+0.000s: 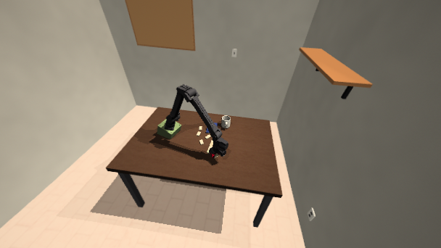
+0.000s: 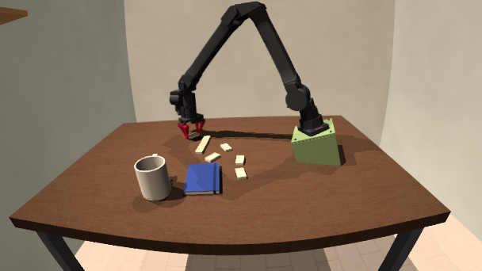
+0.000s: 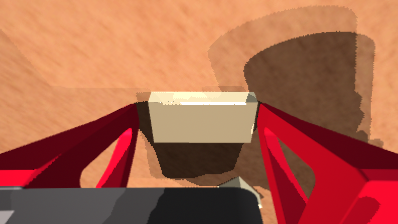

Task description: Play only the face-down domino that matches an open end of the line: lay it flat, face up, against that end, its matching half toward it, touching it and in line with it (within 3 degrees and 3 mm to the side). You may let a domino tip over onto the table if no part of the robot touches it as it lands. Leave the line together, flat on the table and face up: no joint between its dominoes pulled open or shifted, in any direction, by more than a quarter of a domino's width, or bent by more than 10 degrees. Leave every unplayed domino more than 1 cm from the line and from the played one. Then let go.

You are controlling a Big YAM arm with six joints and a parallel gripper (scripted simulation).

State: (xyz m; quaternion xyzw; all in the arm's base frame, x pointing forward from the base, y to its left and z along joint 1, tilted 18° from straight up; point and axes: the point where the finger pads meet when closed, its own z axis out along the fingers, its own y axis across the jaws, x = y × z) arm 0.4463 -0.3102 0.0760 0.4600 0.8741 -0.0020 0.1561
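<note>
My gripper (image 1: 215,156) (image 2: 193,135) (image 3: 198,113) is open, its red fingertips beyond the two ends of a cream domino. This domino (image 3: 202,123) stands on its long edge in the wrist view, its broad side plain, with a dark gap at its left end and almost none at its right. Whether its right end touches the finger is unclear. The line of dominoes (image 1: 210,146) (image 2: 203,145) lies flat beside the gripper. A pale corner (image 3: 241,185) shows at the bottom of the wrist view. Several loose dominoes lie apart, including one domino (image 2: 226,147) and another domino (image 2: 212,157). Pips are unreadable.
Two more loose dominoes, one domino (image 2: 239,160) and one domino (image 2: 241,173), lie toward the arm's green base (image 1: 169,129) (image 2: 317,148). A blue book (image 2: 201,178) lies near them, beside a white mug (image 1: 225,122) (image 2: 153,180). The arm spans above the table (image 2: 317,214).
</note>
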